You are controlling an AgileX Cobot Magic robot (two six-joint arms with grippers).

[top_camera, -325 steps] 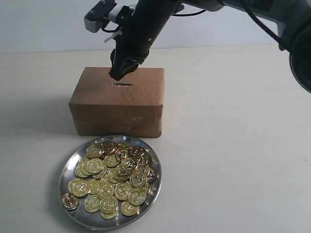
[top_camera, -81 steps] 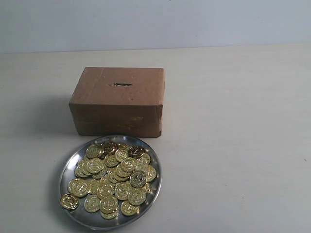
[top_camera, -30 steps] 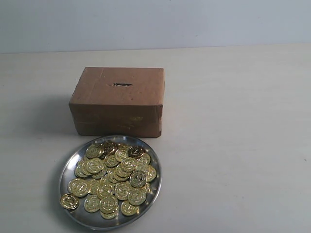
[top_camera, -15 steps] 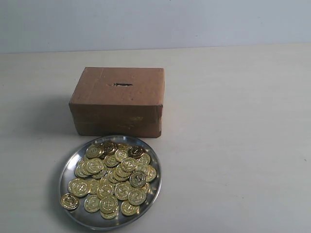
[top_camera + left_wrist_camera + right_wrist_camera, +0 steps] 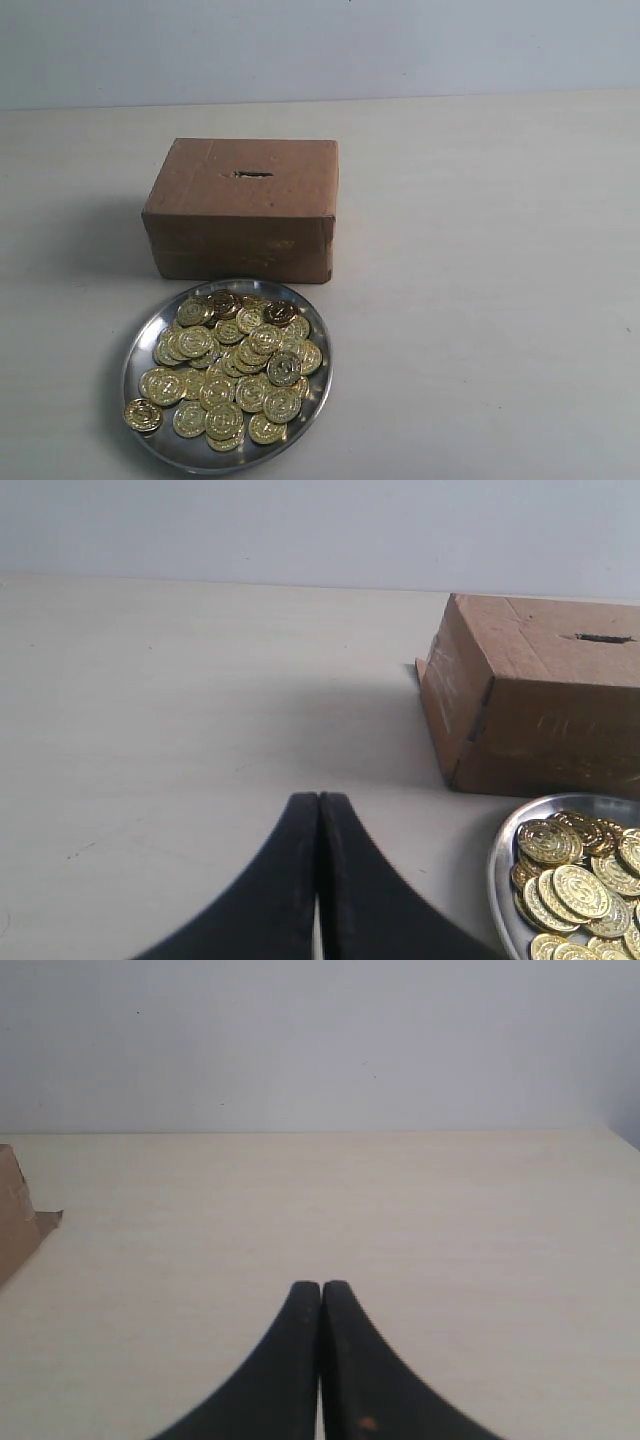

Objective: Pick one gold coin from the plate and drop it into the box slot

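A brown cardboard box stands on the table with a narrow dark slot in its top. In front of it sits a shiny steel plate heaped with several gold coins; one coin rests on the rim. Neither arm shows in the exterior view. In the left wrist view my left gripper is shut and empty, well to the side of the box, the slot and the plate. My right gripper is shut and empty over bare table; only a box corner shows there.
The pale table stretches wide to the right of the box and plate. A plain light wall runs along its far edge.
Long ago an arm hung with its gripper just above the box slot; it has since left the exterior view. Over the last seconds nothing has visibly moved.
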